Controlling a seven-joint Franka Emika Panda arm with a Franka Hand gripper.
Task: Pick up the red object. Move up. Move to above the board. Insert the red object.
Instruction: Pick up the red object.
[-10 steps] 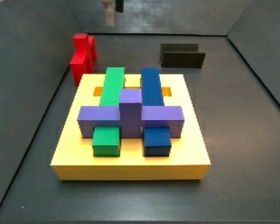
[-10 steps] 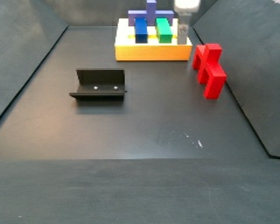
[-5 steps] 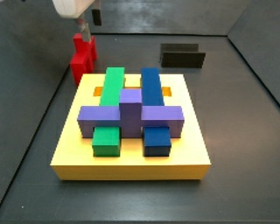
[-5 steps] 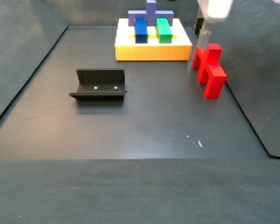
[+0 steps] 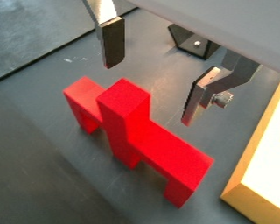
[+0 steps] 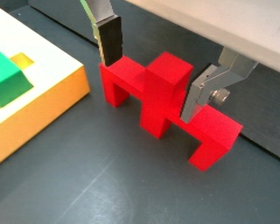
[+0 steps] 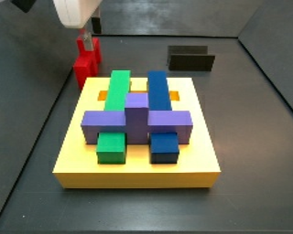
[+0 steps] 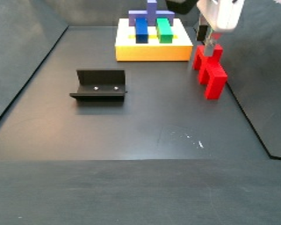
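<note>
On the dark floor, one red object [image 6: 166, 96] sits below the pincer's [image 6: 154, 80] parted fingers.

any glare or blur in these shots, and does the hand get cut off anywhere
Both wrist views are sharp: red object, fingers crisp. In a side view the hand is overexposed white and cropped by the frame edge; likewise the hand in the other. Floor shows faint specks, no strong glare.

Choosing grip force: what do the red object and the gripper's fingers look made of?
The red object looks like matte plastic or painted wood: uniform colour, crisp edges. The gripper, open above it, has fingers of seemingly bare metal, silvery with dark pads.
</note>
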